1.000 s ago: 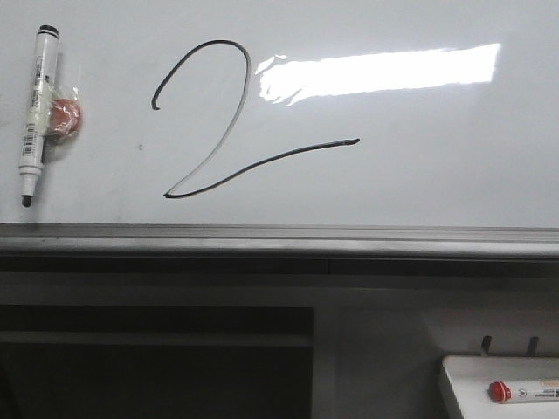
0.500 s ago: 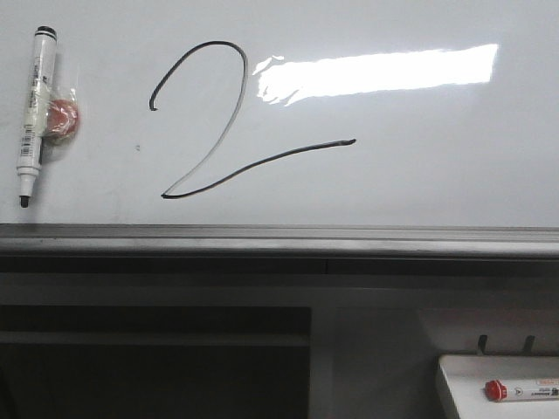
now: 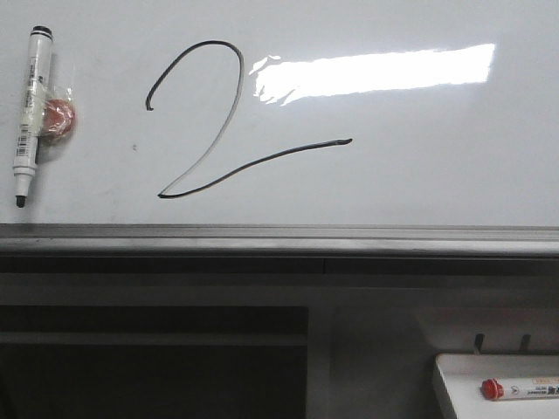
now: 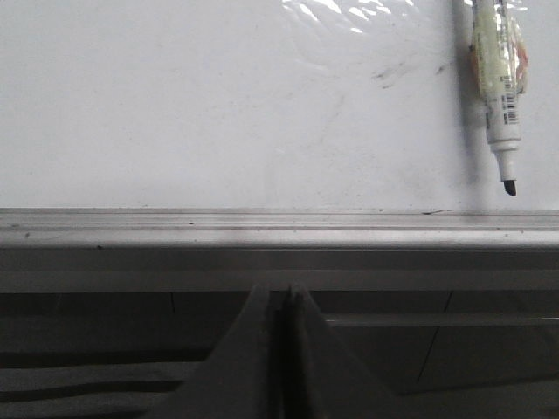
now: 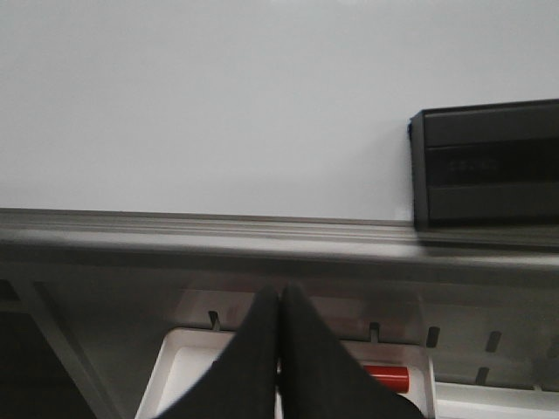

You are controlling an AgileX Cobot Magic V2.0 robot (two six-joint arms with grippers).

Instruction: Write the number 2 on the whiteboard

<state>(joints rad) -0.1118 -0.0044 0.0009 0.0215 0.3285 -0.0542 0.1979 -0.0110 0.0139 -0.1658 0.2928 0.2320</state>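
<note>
The number 2 (image 3: 218, 131) is drawn in black line on the whiteboard (image 3: 419, 175), left of the bright light reflection. An uncapped black marker (image 3: 28, 113) hangs on the board at the far left beside a red round magnet (image 3: 59, 118); the marker also shows in the left wrist view (image 4: 496, 92). My left gripper (image 4: 281, 292) is shut and empty, below the board's grey rail (image 4: 279, 229). My right gripper (image 5: 279, 297) is shut and empty, below the rail and above a white tray (image 5: 188, 358). Neither gripper shows in the front view.
The small white tray (image 3: 454, 384) at the lower right holds a red-capped marker (image 3: 520, 388), also seen in the right wrist view (image 5: 389, 378). A black eraser block (image 5: 485, 166) sits on the board in the right wrist view. A dark shelf (image 3: 148, 349) lies below the rail.
The whole front view has slid a little to the left and slightly up. The digit, marker and tray keep their places relative to each other.
</note>
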